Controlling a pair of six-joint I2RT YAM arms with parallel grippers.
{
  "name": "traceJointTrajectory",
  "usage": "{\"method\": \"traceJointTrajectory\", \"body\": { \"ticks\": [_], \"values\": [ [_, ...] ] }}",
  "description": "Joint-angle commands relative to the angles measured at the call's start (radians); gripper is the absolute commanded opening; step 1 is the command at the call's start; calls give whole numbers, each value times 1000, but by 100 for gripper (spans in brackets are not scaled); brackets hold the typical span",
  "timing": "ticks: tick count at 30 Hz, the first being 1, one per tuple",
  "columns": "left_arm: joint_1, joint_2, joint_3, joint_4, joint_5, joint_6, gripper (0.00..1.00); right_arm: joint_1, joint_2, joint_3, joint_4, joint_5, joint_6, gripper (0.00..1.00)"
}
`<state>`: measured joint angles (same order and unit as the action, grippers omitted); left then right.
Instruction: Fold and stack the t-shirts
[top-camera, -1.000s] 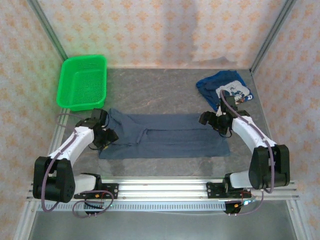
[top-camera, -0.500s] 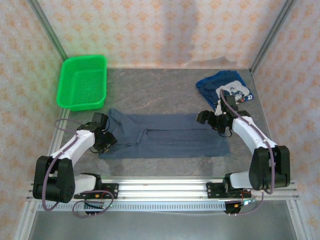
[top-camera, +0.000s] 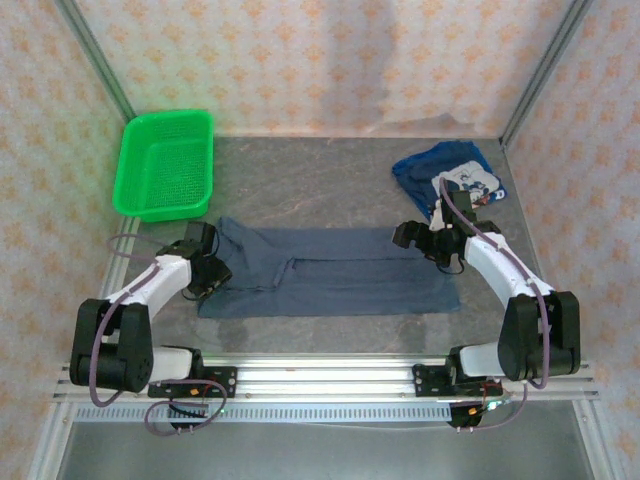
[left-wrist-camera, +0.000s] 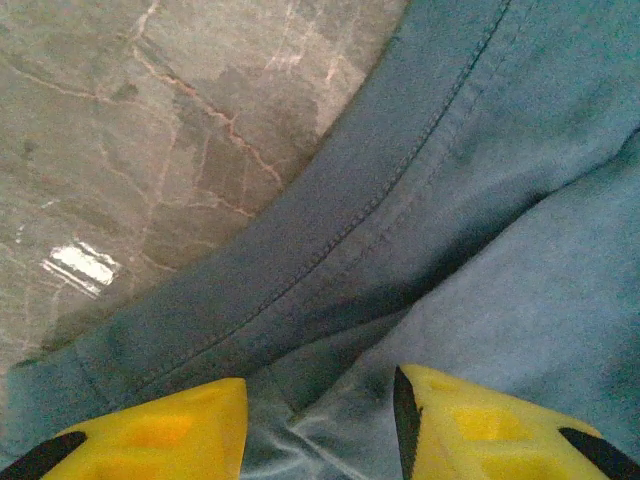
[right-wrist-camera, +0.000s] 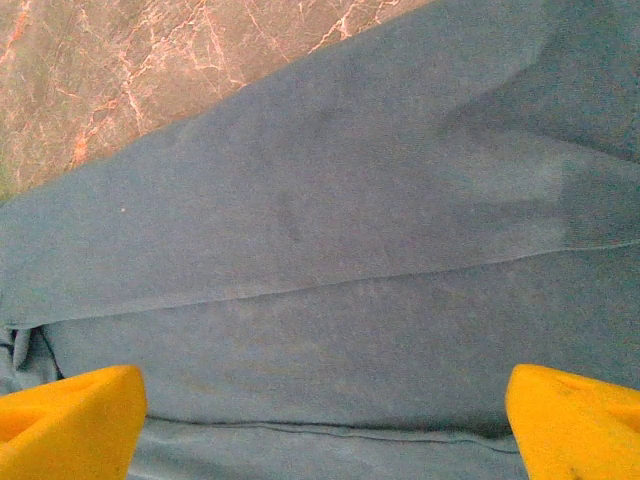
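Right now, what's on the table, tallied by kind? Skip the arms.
T-shirts: 2 (slate-blue t-shirt, royal blue printed t-shirt)
Baskets: 1 (green basket)
Total: 3

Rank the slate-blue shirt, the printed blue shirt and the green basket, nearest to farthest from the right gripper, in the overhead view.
1. Slate-blue shirt, under the right gripper.
2. Printed blue shirt, just beyond, far right.
3. Green basket, far-left corner.
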<state>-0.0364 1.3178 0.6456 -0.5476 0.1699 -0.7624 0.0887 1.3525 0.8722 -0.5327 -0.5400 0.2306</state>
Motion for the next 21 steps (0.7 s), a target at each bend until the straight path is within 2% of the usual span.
{"method": "traceJointTrajectory", "body": {
  "ticks": [1,13,21],
  "values": [
    [10,12,25,37,-46,-7,43,0,-20,-8,14,-4,-8,93],
    [12,43,23,77,-22,-8,37,0,-10,-14,22,-7,-6,93],
    [14,-8,13,42,-21,9,25,0,-9,-11,23,-8,-5,93]
  ]
}}
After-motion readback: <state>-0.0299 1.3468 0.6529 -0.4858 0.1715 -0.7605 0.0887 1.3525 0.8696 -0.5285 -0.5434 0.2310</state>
